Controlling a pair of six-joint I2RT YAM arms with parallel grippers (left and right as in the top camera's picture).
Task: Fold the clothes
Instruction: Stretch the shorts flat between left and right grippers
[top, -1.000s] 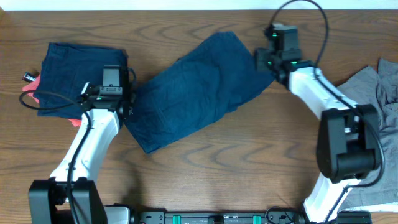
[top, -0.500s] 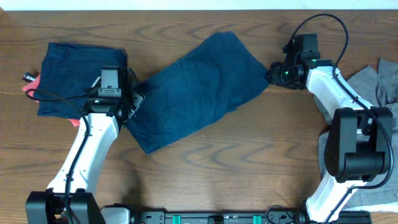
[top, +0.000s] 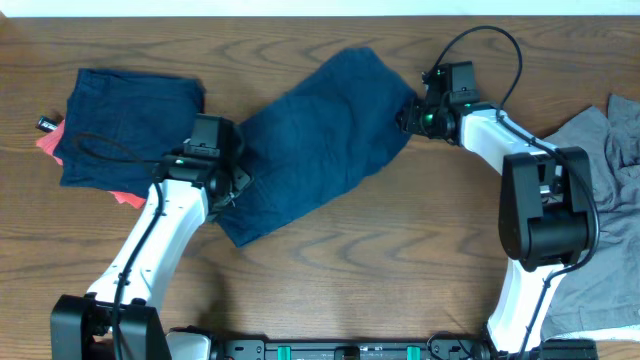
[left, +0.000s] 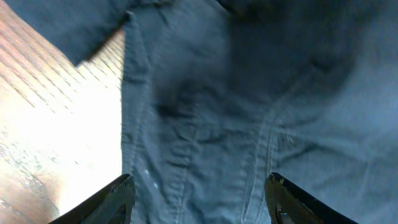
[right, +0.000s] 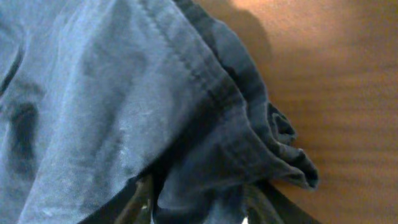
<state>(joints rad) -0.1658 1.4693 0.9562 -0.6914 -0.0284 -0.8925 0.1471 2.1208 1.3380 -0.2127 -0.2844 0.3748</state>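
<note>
Navy shorts (top: 320, 140) lie rumpled mid-frame; left gripper (left: 200, 182) jaws spread over them, right gripper (right: 202, 202) jaws are closing on their bunched edge.

White-shelled arms (top: 158, 228) with black joints (top: 545, 215) and black cables (top: 482, 28).

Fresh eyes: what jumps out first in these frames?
The big navy shorts sprawled diagonally mid-table, with the left jaws open over their lower-left edge and the right jaws at their bunched upper-right corner. A folded navy garment lies top left; a grey garment is heaped at the right edge.
</note>
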